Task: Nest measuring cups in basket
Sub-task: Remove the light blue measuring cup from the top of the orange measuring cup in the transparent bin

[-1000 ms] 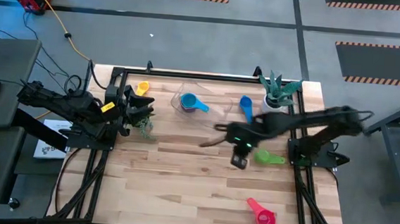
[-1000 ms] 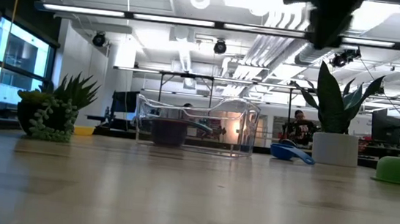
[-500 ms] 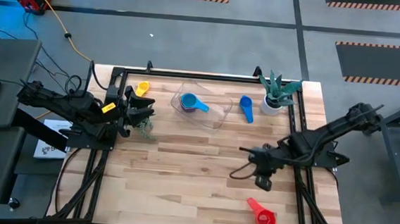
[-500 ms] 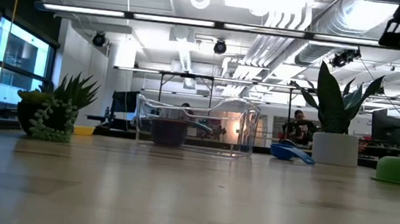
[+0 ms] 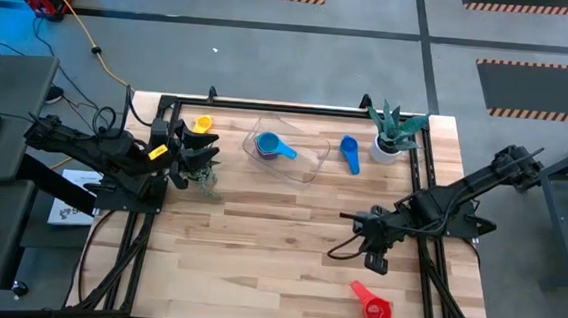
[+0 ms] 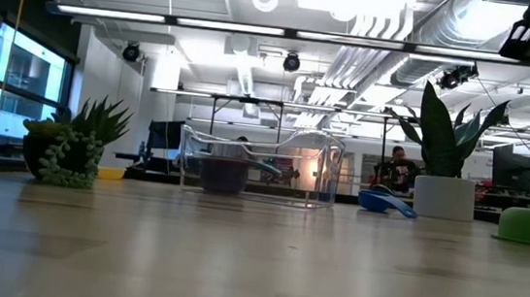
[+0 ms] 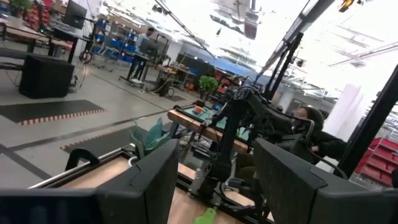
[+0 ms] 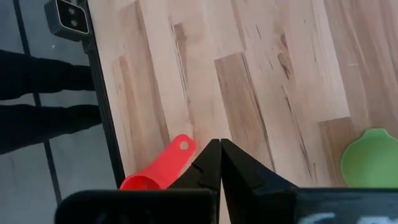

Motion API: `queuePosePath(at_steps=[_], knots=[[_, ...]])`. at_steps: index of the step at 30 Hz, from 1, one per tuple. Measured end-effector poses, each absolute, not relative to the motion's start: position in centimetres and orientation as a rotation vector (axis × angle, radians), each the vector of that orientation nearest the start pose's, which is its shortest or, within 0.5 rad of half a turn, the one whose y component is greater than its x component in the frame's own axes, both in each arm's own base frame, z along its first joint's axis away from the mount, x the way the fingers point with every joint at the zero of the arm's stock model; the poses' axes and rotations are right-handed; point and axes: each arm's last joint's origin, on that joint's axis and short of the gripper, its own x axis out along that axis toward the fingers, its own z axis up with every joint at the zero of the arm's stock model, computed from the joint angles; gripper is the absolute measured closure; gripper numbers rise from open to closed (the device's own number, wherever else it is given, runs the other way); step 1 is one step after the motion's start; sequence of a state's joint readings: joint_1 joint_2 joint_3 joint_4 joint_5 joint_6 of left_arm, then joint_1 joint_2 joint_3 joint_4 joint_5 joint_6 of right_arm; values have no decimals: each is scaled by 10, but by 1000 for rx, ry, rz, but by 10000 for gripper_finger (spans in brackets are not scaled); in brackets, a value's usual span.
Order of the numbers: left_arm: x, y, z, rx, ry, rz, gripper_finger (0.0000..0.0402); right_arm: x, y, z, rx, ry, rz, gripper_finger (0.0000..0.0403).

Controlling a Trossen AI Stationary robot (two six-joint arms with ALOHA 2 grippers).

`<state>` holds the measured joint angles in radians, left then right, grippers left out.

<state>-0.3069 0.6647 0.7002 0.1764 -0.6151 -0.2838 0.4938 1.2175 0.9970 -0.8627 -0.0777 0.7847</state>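
right tool [image 8: 219, 163] clenched above the desk [image 5: 258, 247]; should open wide, drop squarely over the red cup [image 5: 372, 305] handle; left tool [image 7: 211, 180] released

Table [image 5: 258, 247]: pale wood planks, framed by black rails. Items borne directly: clear basket [image 5: 286, 155], toward the far edge; blue cup [image 5: 349, 152] beside it; yellow cup [image 5: 201, 124] at the far left corner; red cup [image 5: 371, 304] near the front edge; white-potted plant [image 5: 396, 135]; small succulent [image 5: 205, 179].
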Motion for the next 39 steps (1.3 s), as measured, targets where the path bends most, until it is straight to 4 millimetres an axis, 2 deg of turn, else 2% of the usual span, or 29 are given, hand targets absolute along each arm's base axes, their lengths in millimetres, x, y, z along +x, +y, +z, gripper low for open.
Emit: queuePosePath(at_steps=[39], knots=[[143, -28, 354, -376, -234, 278, 202, 204, 111, 274, 504, 1123, 67, 403]])
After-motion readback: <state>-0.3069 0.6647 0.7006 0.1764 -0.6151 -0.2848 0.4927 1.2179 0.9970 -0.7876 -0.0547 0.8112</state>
